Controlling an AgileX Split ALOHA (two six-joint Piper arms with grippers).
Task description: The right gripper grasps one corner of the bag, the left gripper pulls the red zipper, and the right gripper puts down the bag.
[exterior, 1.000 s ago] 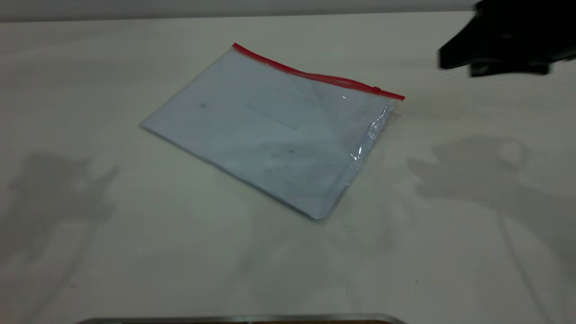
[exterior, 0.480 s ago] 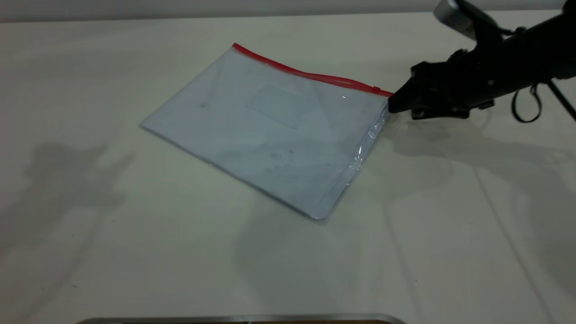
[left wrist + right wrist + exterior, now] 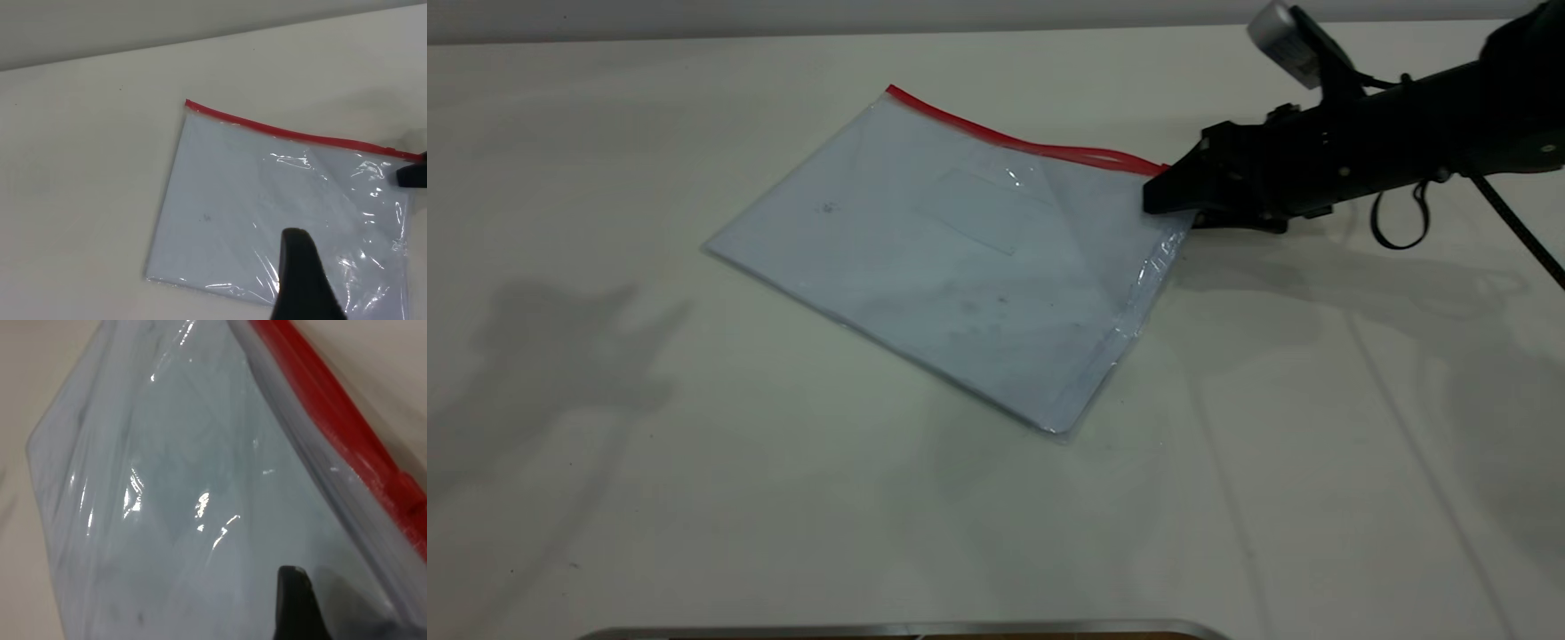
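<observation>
The clear bag [image 3: 960, 258] with white paper inside lies flat on the table. The red zipper [image 3: 996, 138] runs along its far edge and bows up near the right end. My right gripper [image 3: 1152, 197] covers the bag's right corner where the red strip ends, so the corner and the slider tab are hidden. In the right wrist view one finger [image 3: 297, 607] lies over the bag [image 3: 187, 487] beside the red zipper [image 3: 333, 420], with a dark shape showing through the plastic. My left gripper [image 3: 300, 267] hovers high, off to the side of the bag, outside the exterior view.
The pale table [image 3: 694, 498] carries only the bag. A metal edge [image 3: 907, 629] runs along the front of the table. The right arm's cable loop [image 3: 1400, 222] hangs behind its gripper.
My right gripper came down from the upper right and slid left onto the bag's red-strip corner. The red strip's right end has buckled upward. The slider tab is now covered.
</observation>
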